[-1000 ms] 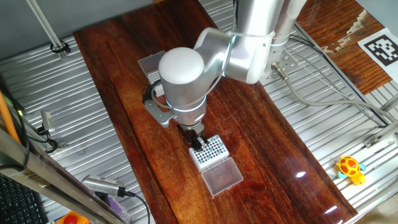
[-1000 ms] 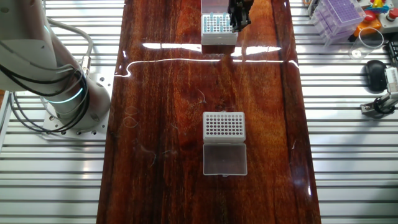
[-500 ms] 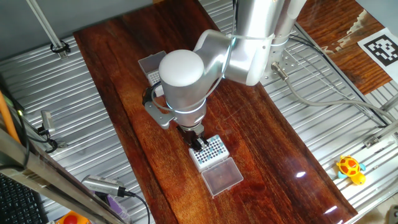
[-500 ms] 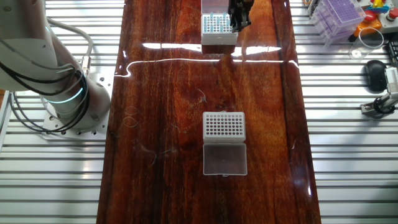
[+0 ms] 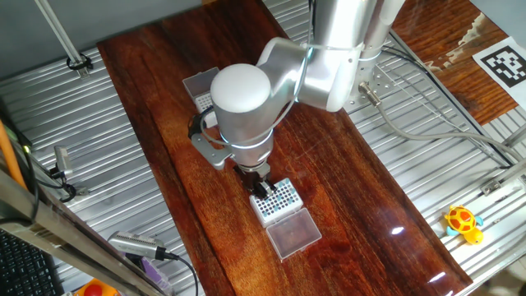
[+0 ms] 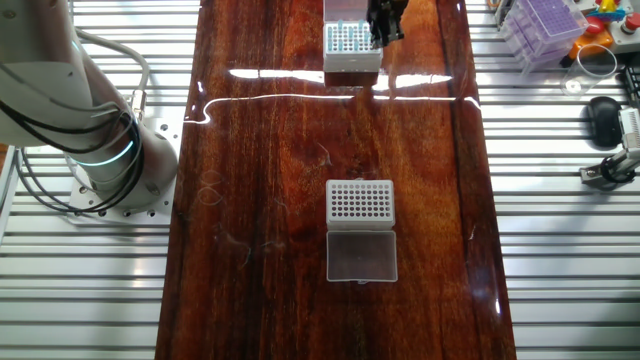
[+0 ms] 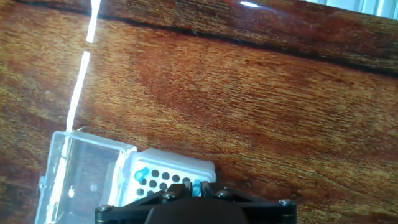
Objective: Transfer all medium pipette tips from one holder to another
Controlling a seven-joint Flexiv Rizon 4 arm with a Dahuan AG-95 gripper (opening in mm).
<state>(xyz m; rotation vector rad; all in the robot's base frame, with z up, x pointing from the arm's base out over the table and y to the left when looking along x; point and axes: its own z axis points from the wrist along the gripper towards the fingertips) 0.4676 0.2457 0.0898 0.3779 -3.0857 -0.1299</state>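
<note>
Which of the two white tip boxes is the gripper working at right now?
The tip box at the far end of the table in the other fixed view. The gripper stands at its edge; the second box sits alone mid-table, with nothing over it.

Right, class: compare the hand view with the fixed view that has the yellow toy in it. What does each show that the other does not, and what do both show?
Only the hand view: a close-up of two teal-blue pipette tips at the white holder. Only the fixed view: the robot arm, a second holder partly hidden behind it, the yellow toy and a black-and-white marker. Both: that white holder with its clear lid open beside it, on the wooden table.
</note>
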